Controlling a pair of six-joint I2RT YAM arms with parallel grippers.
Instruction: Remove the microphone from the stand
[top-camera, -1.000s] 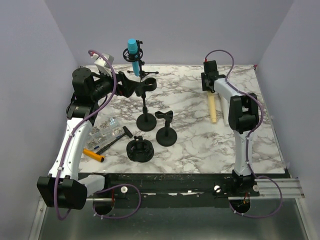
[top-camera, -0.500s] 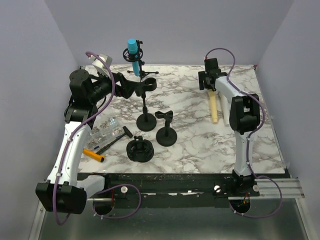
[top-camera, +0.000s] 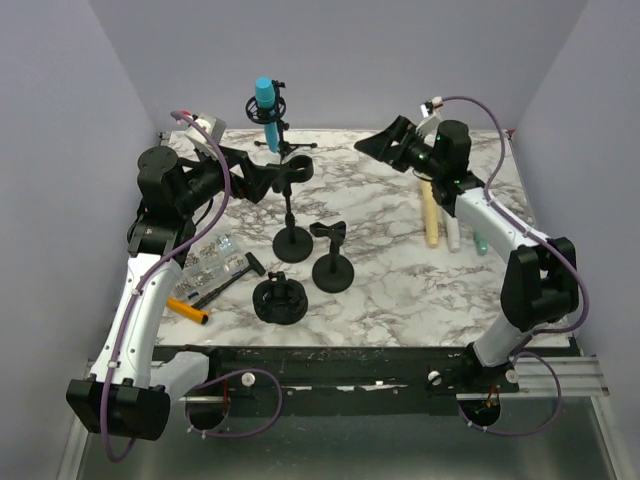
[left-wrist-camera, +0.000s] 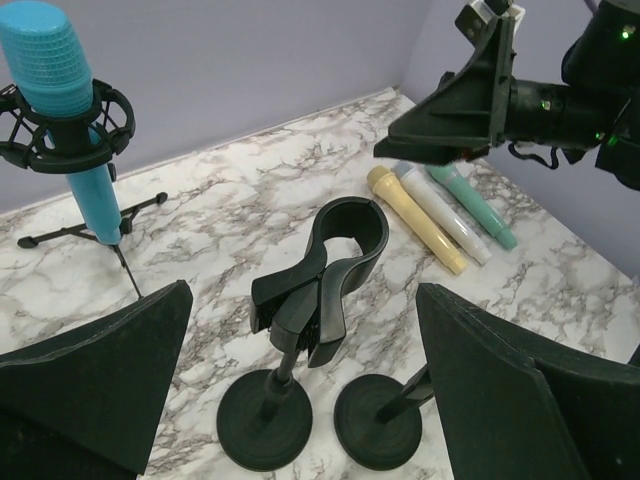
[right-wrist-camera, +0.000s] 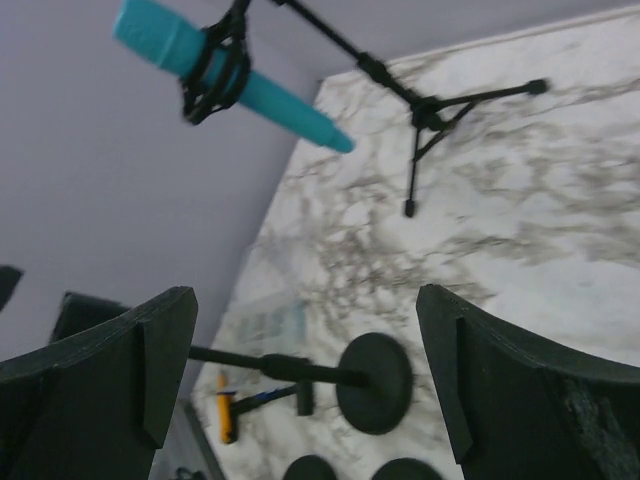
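Note:
A blue microphone (top-camera: 266, 108) sits in a black shock mount on a small tripod stand (top-camera: 285, 150) at the back of the marble table. It also shows in the left wrist view (left-wrist-camera: 60, 110) and the right wrist view (right-wrist-camera: 215, 65). My left gripper (top-camera: 262, 178) is open, and the empty clip (left-wrist-camera: 325, 270) of a round-base stand (top-camera: 293, 244) lies just ahead of its fingers. My right gripper (top-camera: 385, 143) is open and empty. It hangs above the back of the table to the right of the microphone, facing left.
Yellow (top-camera: 429, 218), white (top-camera: 452, 235) and teal (top-camera: 480, 240) microphones lie side by side at the right. A second clip stand (top-camera: 332, 262) and a low third one (top-camera: 279, 299) stand near the front. A hammer (top-camera: 225, 283), an orange-handled tool (top-camera: 188, 311) and a bag of small parts (top-camera: 205, 258) lie at the left.
The right arm lifted away from the yellow microphone and swung to face left, and its jaws opened wide. The teal microphone came into view. The left arm shifted only slightly.

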